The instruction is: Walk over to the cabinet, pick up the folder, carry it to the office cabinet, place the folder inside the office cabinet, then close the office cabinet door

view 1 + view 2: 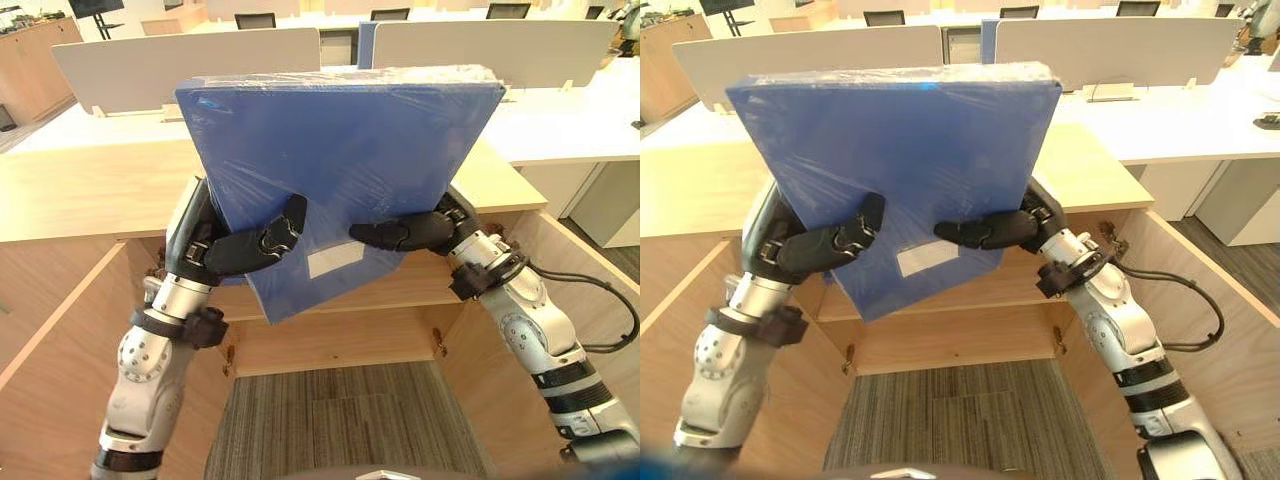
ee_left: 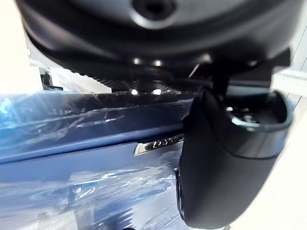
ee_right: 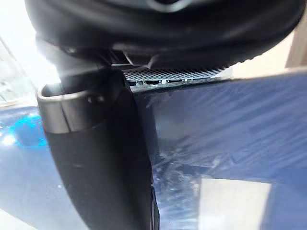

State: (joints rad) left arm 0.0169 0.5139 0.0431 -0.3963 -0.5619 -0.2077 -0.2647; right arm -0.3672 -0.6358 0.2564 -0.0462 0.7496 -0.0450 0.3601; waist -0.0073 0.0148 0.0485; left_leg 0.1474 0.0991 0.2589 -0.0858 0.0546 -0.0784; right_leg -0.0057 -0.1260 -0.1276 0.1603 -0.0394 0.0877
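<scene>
— how far along is it, you think?
— the picking up is done, i would say. the blue folder [image 1: 340, 150] rests on no surface. it is held up in front of the robot, a bit tilted, above the opening of the office cabinet [image 1: 330, 345].
— both hands on it?
— yes. the left hand [image 1: 245, 250] and the right hand [image 1: 410, 233] each pinch its lower part, with the thumb lying on the front face near the white label [image 1: 335, 262]. the fingers go behind the folder, where i cannot see them.
— and the cabinet?
— open. the left door [image 1: 60, 350] and the right door [image 1: 1200, 290] stand out to both sides, and a shelf [image 1: 390, 292] shows just below the folder. the robot is right at it, so the carrying looks finished too.
— what is left, then?
— the folder is not inside yet; it is up at the level of the cabinet top [image 1: 80, 190]. it must go down and in, the hands must let go, and then the door must be closed.
</scene>
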